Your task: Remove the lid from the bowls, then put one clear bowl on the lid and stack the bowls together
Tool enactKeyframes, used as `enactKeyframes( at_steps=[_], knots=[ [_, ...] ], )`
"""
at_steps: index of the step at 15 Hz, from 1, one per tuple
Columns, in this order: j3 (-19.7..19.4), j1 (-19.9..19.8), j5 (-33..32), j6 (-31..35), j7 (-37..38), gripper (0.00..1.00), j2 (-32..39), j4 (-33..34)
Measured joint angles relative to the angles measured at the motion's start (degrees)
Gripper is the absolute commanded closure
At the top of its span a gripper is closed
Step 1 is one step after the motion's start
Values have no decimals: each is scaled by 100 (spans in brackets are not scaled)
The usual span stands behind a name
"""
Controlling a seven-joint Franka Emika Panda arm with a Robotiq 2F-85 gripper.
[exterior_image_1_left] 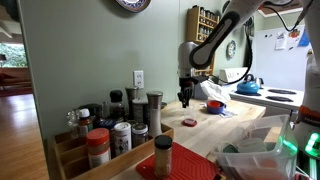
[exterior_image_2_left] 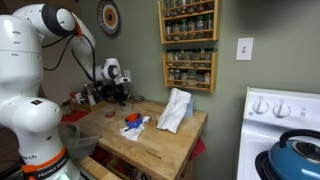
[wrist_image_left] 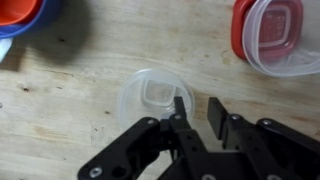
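Note:
In the wrist view a clear bowl stands upright on the wooden table, just above and left of my gripper. The gripper is open; its left finger overlaps the bowl's right rim and bare wood shows between the fingers. A red lid with a clear bowl on it lies at the top right. A blue and red bowl is at the top left corner. In both exterior views the gripper hangs low over the table. A red lid lies near it.
Spice jars and bottles crowd the table end beside the wall. A white cloth stands on the wooden table. A blue kettle sits on the stove. Spice racks hang on the wall.

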Motion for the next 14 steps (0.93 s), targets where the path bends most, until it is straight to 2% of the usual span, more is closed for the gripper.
enactKeyframes(
  at_steps=[8, 14],
  knots=[
    [26, 28, 18, -148, -83, 100, -206, -18],
    [313, 107, 231, -1169, -432, 100, -1140, -92]
  ],
)
